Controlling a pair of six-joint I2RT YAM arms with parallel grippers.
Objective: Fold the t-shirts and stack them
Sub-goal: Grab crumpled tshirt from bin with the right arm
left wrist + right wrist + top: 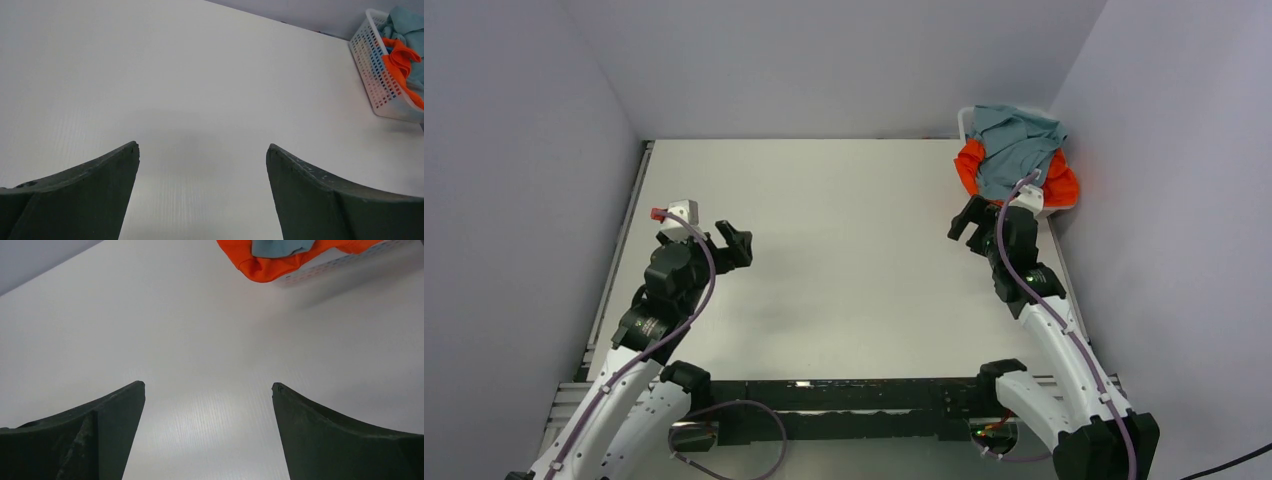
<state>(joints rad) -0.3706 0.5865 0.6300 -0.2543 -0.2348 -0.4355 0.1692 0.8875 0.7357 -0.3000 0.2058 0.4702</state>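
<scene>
Filling basket [372,75], blue-grey shirt [1016,145] atop orange shirt [969,165] (crumpled), both arms' jaws apart

Robot lab test cell: bare white surface [854,260] boxed in by plain grey walls [824,60]; cabled left arm [664,300] and right arm [1029,290] bolted to black rail [844,395].

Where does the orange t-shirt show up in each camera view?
Top external: far right corner, the orange t-shirt lies under the blue-grey t-shirt.
Left wrist: upper right edge, in the white mesh basket.
Right wrist: top edge, spilling over the rim.
Shared landmark: that basket holding it.
</scene>
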